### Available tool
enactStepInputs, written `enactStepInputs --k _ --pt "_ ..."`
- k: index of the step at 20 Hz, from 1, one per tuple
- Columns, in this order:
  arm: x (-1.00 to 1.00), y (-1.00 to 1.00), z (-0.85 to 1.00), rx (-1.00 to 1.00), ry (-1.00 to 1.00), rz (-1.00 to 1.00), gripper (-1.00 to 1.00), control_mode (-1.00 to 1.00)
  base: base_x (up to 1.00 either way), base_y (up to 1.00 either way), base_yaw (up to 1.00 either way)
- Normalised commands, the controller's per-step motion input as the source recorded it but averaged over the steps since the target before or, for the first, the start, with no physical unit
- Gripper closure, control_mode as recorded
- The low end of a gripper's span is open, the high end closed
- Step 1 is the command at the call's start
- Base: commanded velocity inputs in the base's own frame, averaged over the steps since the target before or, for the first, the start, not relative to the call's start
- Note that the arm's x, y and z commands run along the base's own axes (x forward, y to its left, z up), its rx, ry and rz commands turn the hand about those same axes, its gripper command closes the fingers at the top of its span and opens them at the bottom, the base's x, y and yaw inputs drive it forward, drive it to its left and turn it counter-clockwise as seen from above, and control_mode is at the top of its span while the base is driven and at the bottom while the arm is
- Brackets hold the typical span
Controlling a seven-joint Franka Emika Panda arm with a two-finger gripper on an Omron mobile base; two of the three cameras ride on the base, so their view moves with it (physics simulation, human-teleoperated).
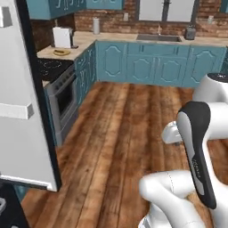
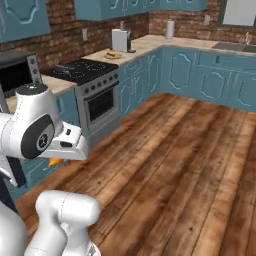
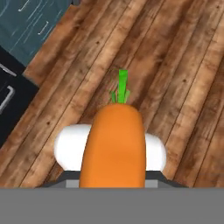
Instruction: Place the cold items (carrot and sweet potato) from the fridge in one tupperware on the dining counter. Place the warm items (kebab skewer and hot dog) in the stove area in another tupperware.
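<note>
Hand view: carrot point(image 3: 113, 146) clamped in the hand point(image 3: 112, 175) above wooden floor point(image 3: 175, 65); right base view, stove area point(image 2: 82, 70).

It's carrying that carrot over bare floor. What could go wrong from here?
The gripper is shut on the carrot, and most of the root juts past it, so a jolt might tip it out onto the wooden floor below. The open fridge door stands close on the left; a wide arm swing could clip it.

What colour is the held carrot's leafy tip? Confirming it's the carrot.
Bright green on the carrot; hand view.
</note>
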Motion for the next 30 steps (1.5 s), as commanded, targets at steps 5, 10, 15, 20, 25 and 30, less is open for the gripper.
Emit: enactStepInputs --k 5,10,15,20,25,30 --pt "0.00 0.00 0.00 0.00 0.00 0.00 1.00 1.00 0.00 -0.11 -0.91" --pt "0.00 0.00 0.00 0.00 0.00 0.00 1.00 1.00 0.00 -0.47 -0.84" --pt "0.00 0.00 0.00 0.00 0.00 0.00 1.00 1.00 0.00 -0.70 -0.79" --pt "0.00 0.00 0.00 0.00 0.00 0.00 1.00 1.00 0.48 -0.83 -0.54" --pt "0.00 0.00 0.00 0.00 0.00 0.00 1.00 1.00 1.00 -1.00 0.02" --pt "0.00 0.00 0.00 0.00 0.00 0.00 1.00 1.00 1.00 -1.00 0.05"
